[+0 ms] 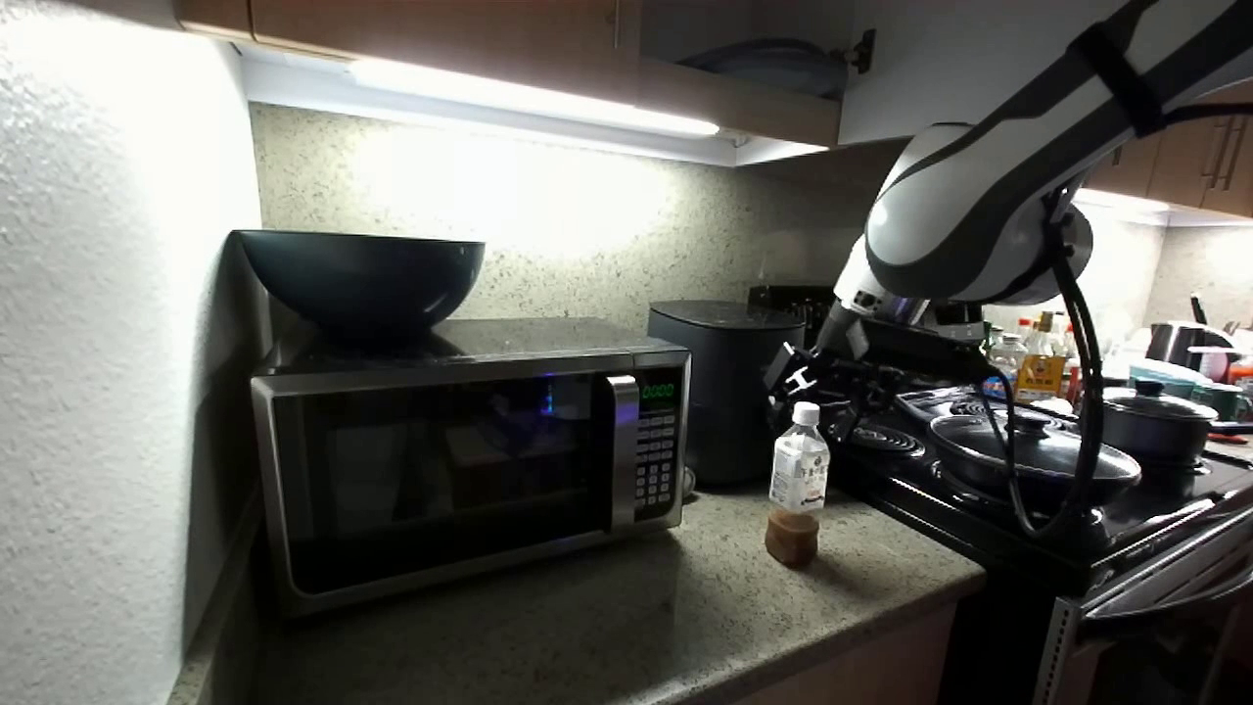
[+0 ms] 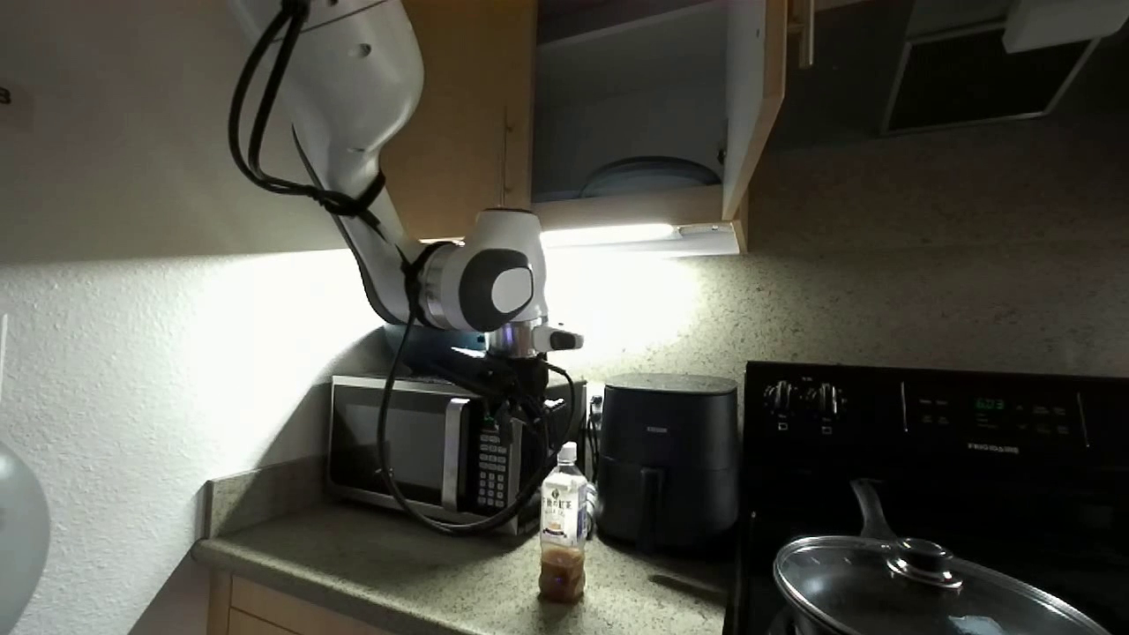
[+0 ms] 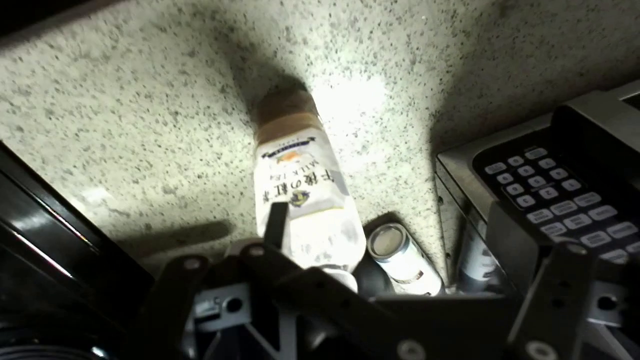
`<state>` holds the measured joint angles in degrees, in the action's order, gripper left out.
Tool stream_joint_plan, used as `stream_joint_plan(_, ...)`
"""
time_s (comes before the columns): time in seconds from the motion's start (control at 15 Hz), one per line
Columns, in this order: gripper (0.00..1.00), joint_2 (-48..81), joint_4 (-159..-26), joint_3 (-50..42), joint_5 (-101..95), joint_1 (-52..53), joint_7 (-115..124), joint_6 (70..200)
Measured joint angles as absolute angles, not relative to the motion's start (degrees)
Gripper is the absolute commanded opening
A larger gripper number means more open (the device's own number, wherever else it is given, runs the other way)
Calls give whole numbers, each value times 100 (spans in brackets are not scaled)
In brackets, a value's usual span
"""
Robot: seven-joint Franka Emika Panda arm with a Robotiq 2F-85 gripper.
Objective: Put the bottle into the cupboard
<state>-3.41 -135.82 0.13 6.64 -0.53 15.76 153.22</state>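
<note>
The claw (image 3: 396,227) is spread wide, holding nothing; the bottle (image 1: 798,485) stands upright on the tabletop (image 1: 719,602). Best centre it between the fingers (image 3: 276,225) before closing, lest one knock it.

One milk-tea bottle (image 2: 561,525), one microwave (image 1: 440,480)

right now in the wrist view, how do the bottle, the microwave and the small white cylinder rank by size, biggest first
1. Microwave: fills the most, though the frame cuts it off
2. Bottle: partly covered
3. Small white cylinder: clearly smallest
</note>
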Motion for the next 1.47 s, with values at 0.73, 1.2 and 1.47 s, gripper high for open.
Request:
stream_joint_plan(0.73,100,239,-13349,-135,304,-13,1128,16144)
stream_joint_plan(1.2,100,23,-13264,-428,-569,-60,1830,16126)
stream_joint_plan(1.47,100,89,-13262,-370,-646,-43,1858,15716)
